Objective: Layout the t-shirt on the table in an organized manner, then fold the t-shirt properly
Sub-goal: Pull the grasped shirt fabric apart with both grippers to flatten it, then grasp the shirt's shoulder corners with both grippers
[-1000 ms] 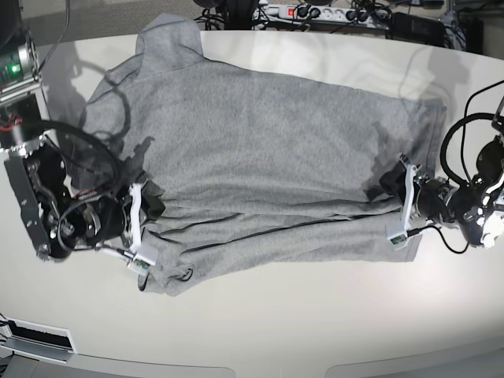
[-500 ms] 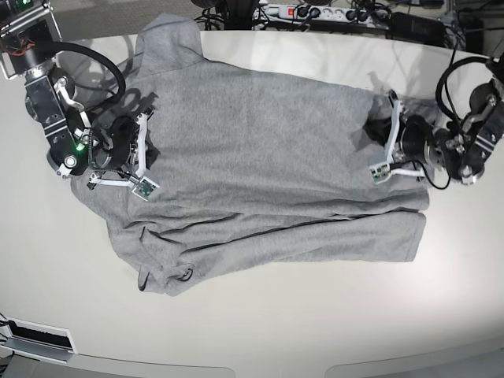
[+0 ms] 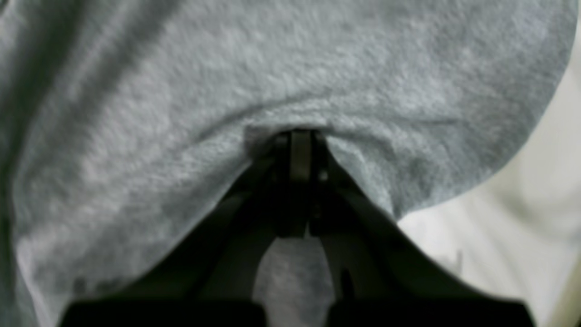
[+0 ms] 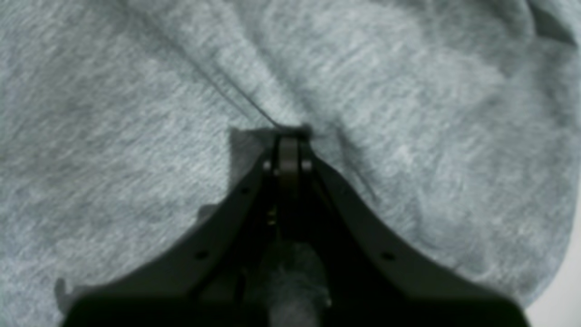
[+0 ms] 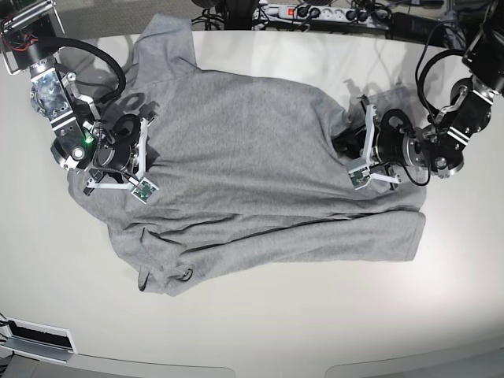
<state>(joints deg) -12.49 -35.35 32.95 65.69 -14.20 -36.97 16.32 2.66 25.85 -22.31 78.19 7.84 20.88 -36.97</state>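
Observation:
The heather-grey t-shirt (image 5: pixel 252 157) lies spread across the off-white table (image 5: pixel 315 323), with a long crease running across its near part. My right gripper (image 5: pixel 148 150) is at the shirt's left side in the base view, shut on a pinch of grey cloth (image 4: pixel 408 136). Its tips (image 4: pixel 288 136) bite into a ridge of fabric. My left gripper (image 5: pixel 349 150) is at the shirt's right side, also shut on the shirt (image 3: pixel 181 113). There the cloth puckers around its tips (image 3: pixel 300 136), and the shirt's edge is drawn inward.
A power strip (image 5: pixel 315 12) and cables lie beyond the table's far edge. The table's curved near edge (image 5: pixel 252 366) runs along the bottom. A white and black fixture (image 5: pixel 35 339) sits at the near left corner. Bare tabletop (image 3: pixel 535 218) shows beside the shirt.
Both grippers have moved from the shirt's near part toward the far side, still shut on cloth. The left gripper has since drawn inward, pulling the shirt's right edge with it.

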